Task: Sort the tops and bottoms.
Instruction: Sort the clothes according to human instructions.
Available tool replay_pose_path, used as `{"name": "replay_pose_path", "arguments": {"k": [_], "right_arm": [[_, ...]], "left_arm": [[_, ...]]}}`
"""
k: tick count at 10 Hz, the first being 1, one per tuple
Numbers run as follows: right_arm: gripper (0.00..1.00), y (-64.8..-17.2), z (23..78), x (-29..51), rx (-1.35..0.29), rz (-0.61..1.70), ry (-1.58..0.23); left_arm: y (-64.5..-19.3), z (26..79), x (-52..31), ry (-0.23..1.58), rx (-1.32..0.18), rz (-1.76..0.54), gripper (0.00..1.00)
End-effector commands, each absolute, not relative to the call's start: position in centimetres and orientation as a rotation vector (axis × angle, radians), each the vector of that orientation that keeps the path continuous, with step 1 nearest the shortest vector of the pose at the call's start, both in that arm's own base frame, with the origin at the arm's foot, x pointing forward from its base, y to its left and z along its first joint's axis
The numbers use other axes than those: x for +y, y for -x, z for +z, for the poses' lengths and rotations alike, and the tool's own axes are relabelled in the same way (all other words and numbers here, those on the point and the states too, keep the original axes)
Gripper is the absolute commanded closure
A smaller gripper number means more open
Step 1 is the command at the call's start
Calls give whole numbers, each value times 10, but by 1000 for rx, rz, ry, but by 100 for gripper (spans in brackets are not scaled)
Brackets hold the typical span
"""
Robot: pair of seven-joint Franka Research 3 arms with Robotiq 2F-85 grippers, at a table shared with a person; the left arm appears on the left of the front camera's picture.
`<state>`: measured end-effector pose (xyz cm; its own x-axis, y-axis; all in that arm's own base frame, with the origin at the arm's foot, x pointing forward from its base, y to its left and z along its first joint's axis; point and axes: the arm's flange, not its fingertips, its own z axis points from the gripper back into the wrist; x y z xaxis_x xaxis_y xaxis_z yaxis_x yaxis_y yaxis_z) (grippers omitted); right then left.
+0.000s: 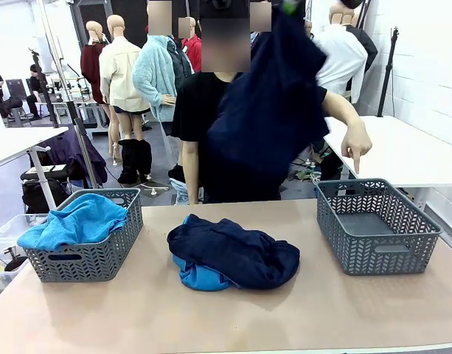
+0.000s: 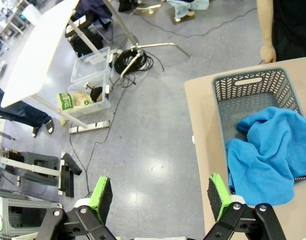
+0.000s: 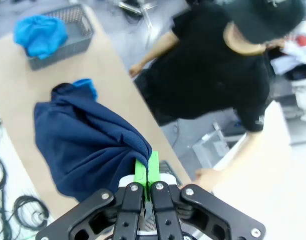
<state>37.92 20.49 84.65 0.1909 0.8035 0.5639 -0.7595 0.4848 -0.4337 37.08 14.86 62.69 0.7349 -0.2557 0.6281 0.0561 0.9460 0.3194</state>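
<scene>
Navy bottoms (image 3: 83, 145) clamped in the right hand (image 3: 145, 167) should sink fully into the empty basket (image 1: 388, 258) before release.

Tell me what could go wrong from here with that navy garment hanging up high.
1. The right arm's fingers pinch only a bunched fold of the hanging navy bottom; it might slip free before reaching the empty right basket.
2. The person's hand points down just above that basket; the swinging garment or the arm might brush it.

Lab/wkshop: white tables (image 2: 40, 47), floor cables (image 2: 135, 62).
</scene>
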Motion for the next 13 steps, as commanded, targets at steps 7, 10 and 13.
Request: {"name": "replay_pose_path", "arguments": {"k": [7, 10, 13], "right_arm": [[100, -407, 709, 80, -801, 701, 111], [100, -427, 647, 54, -736, 571, 83], [100, -430, 615, 29, -692, 425, 89]], "left_arm": [[-371, 627, 147, -293, -726, -162, 0], [-371, 627, 147, -293, -726, -162, 0], [-371, 627, 147, -293, -726, -162, 0]]}}
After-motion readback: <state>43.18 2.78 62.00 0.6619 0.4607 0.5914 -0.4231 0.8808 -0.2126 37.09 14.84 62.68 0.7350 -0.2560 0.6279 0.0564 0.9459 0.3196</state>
